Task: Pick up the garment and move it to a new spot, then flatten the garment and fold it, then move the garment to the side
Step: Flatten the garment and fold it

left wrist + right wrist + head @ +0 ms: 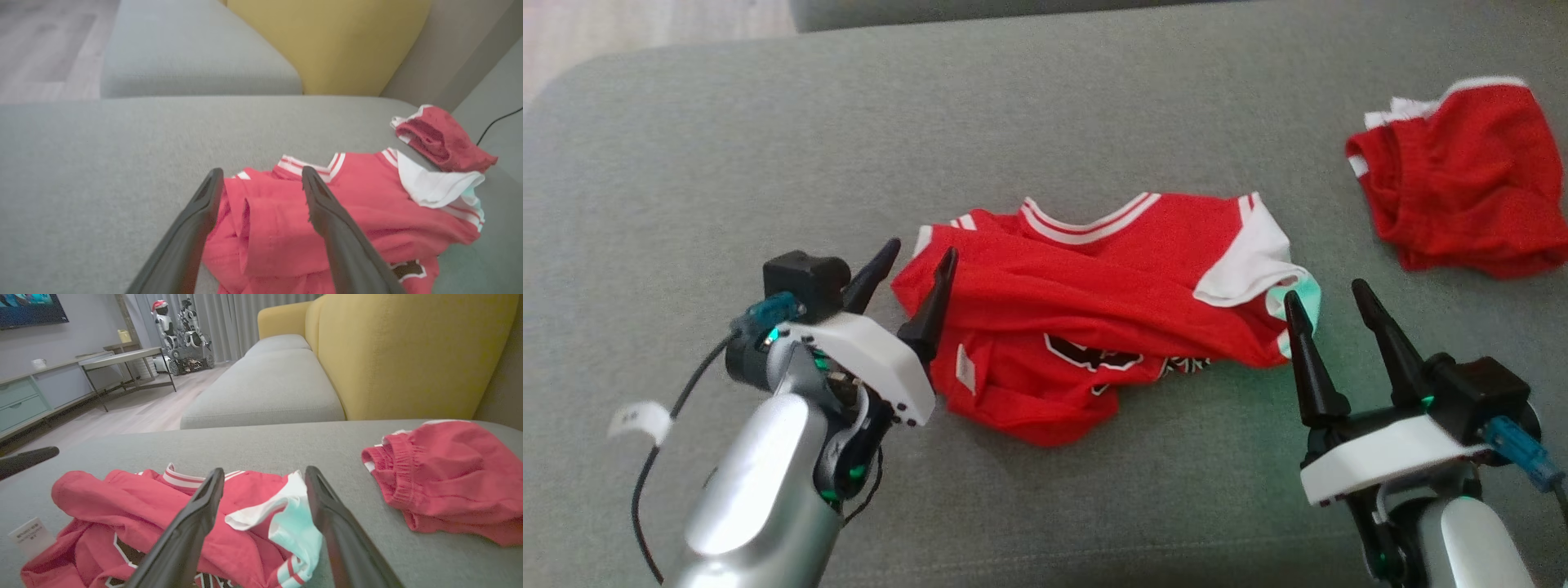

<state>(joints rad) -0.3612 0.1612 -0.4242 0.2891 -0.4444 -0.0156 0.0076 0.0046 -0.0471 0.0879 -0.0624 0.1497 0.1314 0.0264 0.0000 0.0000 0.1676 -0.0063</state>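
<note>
Found midway across the flat grey fabric cushion (1045,106): the crumpled red sports jersey with white striped trim (1078,286), bunched in loose folds, collar towards the far side, dark printed crest half buried along the near edge. Well apart at the far right: a heap of red shorts with a white waistband (1462,180), best left alone. Poised at the jersey's left edge: the left gripper with two long dark fingers (921,249), spread wide and empty, red cloth framed between its fingers in the left wrist view; touching or just clear, impossible to say. Poised at the right end, just near of the white sleeve panel (1245,261): the right gripper (1324,291), likewise spread wide and empty. Judged to be the pick-up, not yet begun. To do it well: lower both arms together, sliding one finger of each under the cloth and the other over it; pinch a thin outer layer at a shoulder or sleeve seam rather than a thick wad, so as not to lock the creases in; close fully before lifting; raise both ends level and in step, holding them apart to let the jersey hang open instead of twisting. Beware of a shallow pinch on such a thin, slippery-looking knit, likely to slip free mid-carry, and of dragging the near hem along the cushion.
</note>
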